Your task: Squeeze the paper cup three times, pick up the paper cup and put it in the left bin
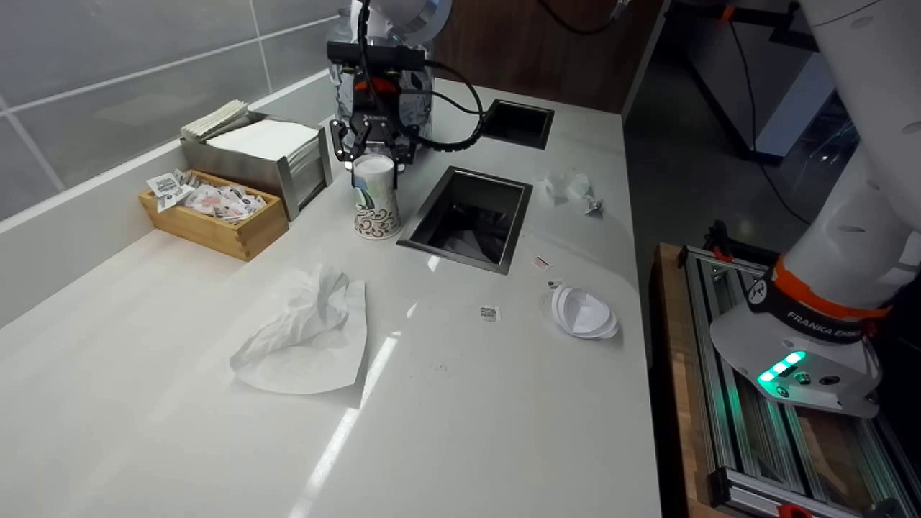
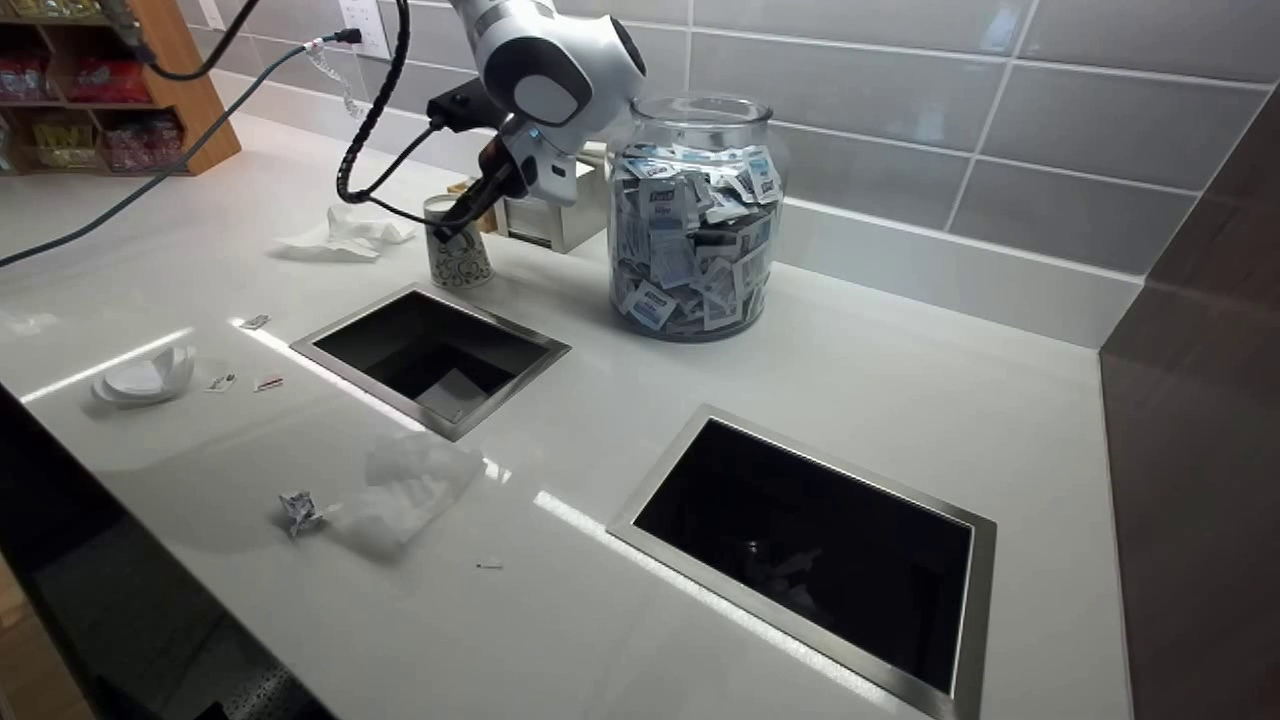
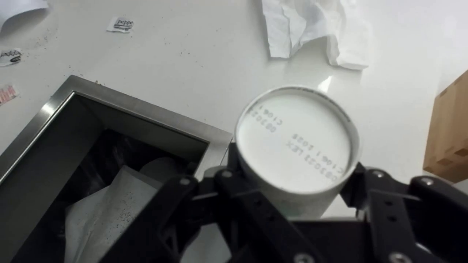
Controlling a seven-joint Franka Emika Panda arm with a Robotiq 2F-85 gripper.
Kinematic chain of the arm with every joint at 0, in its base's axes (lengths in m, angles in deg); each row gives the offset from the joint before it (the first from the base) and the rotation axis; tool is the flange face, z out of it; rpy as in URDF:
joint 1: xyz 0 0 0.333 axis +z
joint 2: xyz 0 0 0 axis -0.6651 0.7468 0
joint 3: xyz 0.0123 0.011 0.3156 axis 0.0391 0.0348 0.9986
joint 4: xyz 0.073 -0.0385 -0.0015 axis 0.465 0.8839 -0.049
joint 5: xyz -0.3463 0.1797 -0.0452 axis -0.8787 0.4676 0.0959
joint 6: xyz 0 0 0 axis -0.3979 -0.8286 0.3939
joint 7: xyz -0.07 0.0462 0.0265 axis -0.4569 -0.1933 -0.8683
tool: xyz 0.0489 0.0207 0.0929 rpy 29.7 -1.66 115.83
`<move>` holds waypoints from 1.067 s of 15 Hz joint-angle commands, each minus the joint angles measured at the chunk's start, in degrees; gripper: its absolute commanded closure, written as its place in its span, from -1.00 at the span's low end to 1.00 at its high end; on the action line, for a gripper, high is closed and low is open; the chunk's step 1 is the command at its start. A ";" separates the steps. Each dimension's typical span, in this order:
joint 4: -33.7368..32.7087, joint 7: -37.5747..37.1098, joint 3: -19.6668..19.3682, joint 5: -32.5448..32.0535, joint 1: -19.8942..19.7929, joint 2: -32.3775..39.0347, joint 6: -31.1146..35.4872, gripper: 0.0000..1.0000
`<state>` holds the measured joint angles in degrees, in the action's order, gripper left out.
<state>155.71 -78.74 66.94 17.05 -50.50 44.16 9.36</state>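
Note:
The paper cup stands upside down on the counter, its base up, with a swirl print low down. It also shows in an exterior view and in the wrist view. My gripper has one finger on each side of the cup's upper part; it also shows in the wrist view. The fingers lie close along both sides, partly hidden by the cup, so whether they press cannot be told. The cup looks undented. A bin opening lies right beside the cup; its rim shows in the wrist view.
A second bin opening lies farther along the counter. A large clear jar of packets stands behind the gripper. A napkin holder and wooden packet box stand by the wall. Crumpled white tissue and folded white paper lie around.

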 commanded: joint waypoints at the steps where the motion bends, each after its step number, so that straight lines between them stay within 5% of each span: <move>1: -2.52 -1.31 0.28 0.92 -0.62 2.34 -1.90 0.29; 11: -2.24 -0.78 0.43 0.37 -0.36 2.20 -2.23 0.35; 12: -2.31 -0.73 0.42 0.28 -0.35 2.19 -2.48 -0.65; 16: -2.28 -1.18 -0.03 -0.13 -0.20 2.30 -2.47 -1.00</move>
<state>154.94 -79.24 67.00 17.01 -50.27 44.76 8.62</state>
